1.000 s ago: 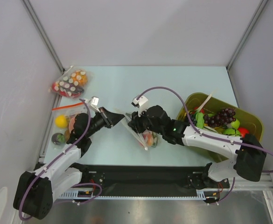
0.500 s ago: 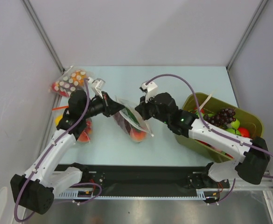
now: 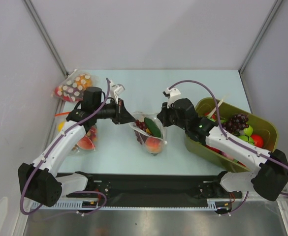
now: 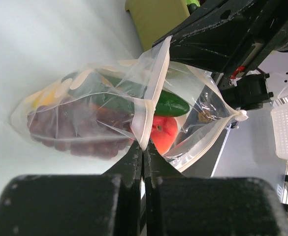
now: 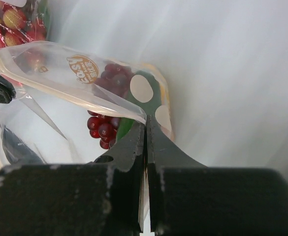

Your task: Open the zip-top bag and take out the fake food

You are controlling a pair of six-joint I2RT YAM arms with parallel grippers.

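Observation:
The zip-top bag (image 3: 148, 132) hangs between my two grippers above the table's middle, its mouth pulled open. Inside it are a pink-orange peach (image 3: 154, 144), a dark grape bunch (image 3: 141, 125) and a green piece (image 3: 152, 127). My left gripper (image 3: 129, 119) is shut on the bag's left lip; in the left wrist view the jaws (image 4: 144, 147) pinch the plastic edge, with the peach (image 4: 163, 132) and green piece (image 4: 171, 104) behind. My right gripper (image 3: 162, 120) is shut on the right lip. In the right wrist view the jaws (image 5: 146, 124) pinch the rim beside white dots and grapes (image 5: 100, 129).
A green bin (image 3: 262, 129) of fake fruit stands at the right, close behind my right arm. A dotted bag showing red and orange (image 3: 74, 87) lies at the back left. Another clear bag with fruit (image 3: 84, 141) lies on the left under my left arm.
My right gripper has moved back and to the right with its side of the bag, and the two grippers have drawn apart. The bag's mouth has spread open and the fruit now hangs low inside it.

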